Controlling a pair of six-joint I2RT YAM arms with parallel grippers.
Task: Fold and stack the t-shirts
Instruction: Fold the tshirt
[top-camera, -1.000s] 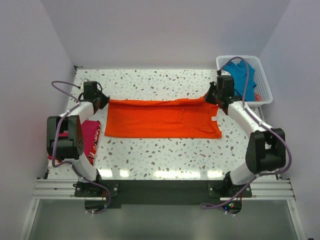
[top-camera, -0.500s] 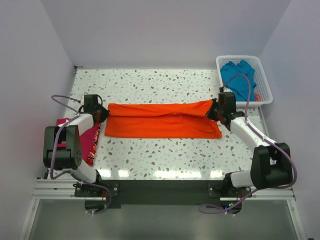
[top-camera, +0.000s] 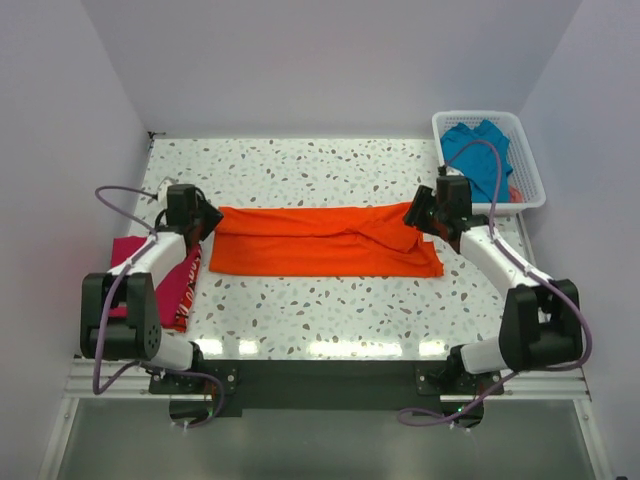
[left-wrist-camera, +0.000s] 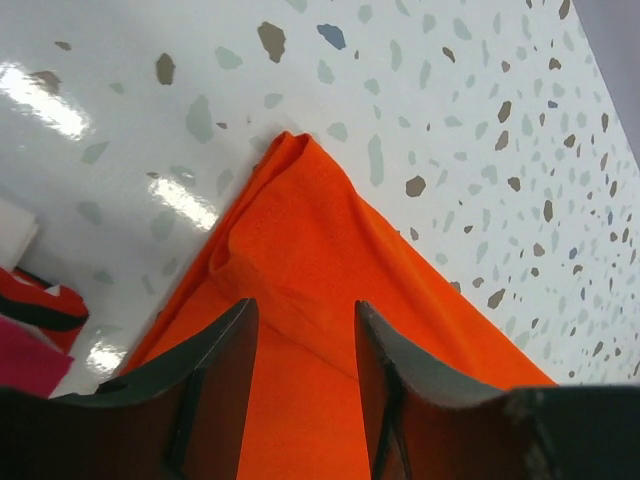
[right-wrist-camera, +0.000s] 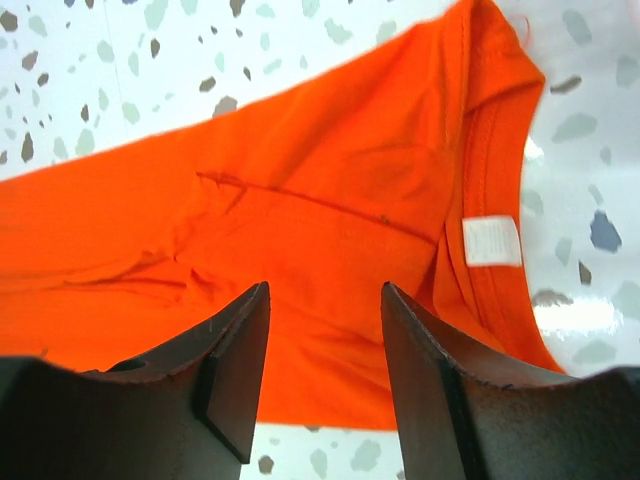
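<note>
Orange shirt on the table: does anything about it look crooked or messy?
Yes. The orange shirt is folded unevenly: its right end, by the right pincer, is bunched and wrinkled, and its near right corner pokes out past the fold.

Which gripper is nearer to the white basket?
Right. The right gripper is just left of the basket; the left gripper is at the orange t-shirt's opposite end.

Orange t-shirt (top-camera: 320, 240) lies on the worktop (top-camera: 320, 170), folded lengthwise into a long band running left to right across the middle. Its top layer is rumpled toward the right, with a white neck label (right-wrist-camera: 491, 241) showing at that end. Magenta-pink t-shirt (top-camera: 183, 285) lies at the near-left edge, partly hidden; teal-blue t-shirt (top-camera: 505, 148) sits crumpled in the white basket (top-camera: 476, 115) at far right.
</note>
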